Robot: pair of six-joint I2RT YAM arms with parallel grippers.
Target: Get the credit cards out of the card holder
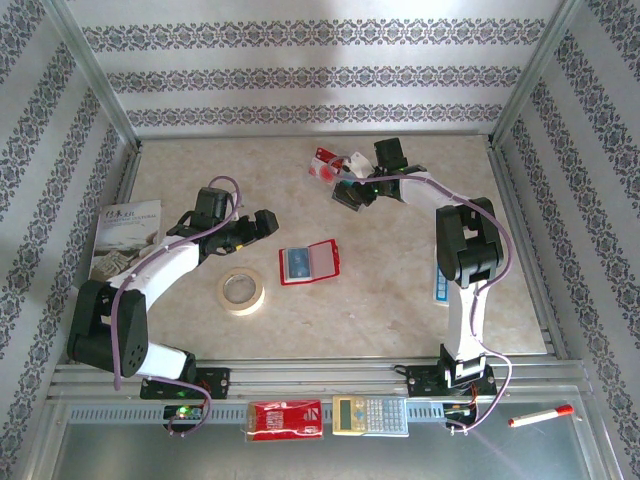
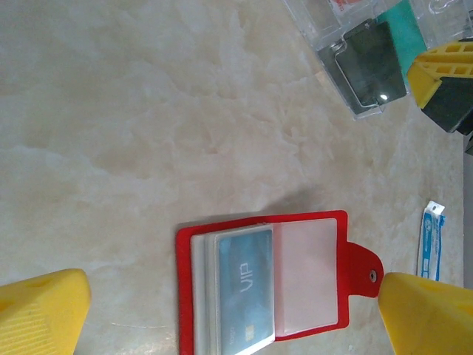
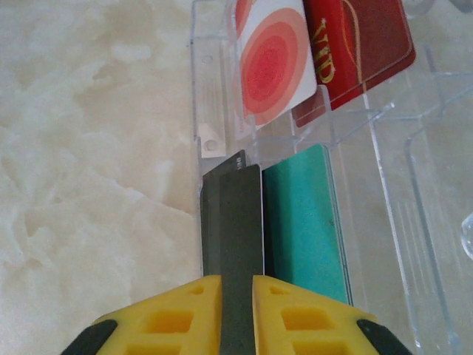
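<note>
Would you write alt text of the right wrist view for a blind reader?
The right gripper, yellow-fingered, straddles a black card at the edge of a clear plastic rack, beside a teal card. Behind them stand a red-and-white card and a dark red card, over a marbled table.

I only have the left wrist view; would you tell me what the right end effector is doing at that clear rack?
Observer: On the right wrist view, the right end effector has its fingers close either side of the black card in the rack, teal right beside it; whether they grip it, I cannot tell.
Operator: Thank you. Are other cards in that rack?
Observer: Yes, a red-and-white card and a dark red card stand in the back slot.
Operator: Is anything lying near the card holder?
Observer: From the top view, a tape roll lies left of the card holder, apart.
</note>
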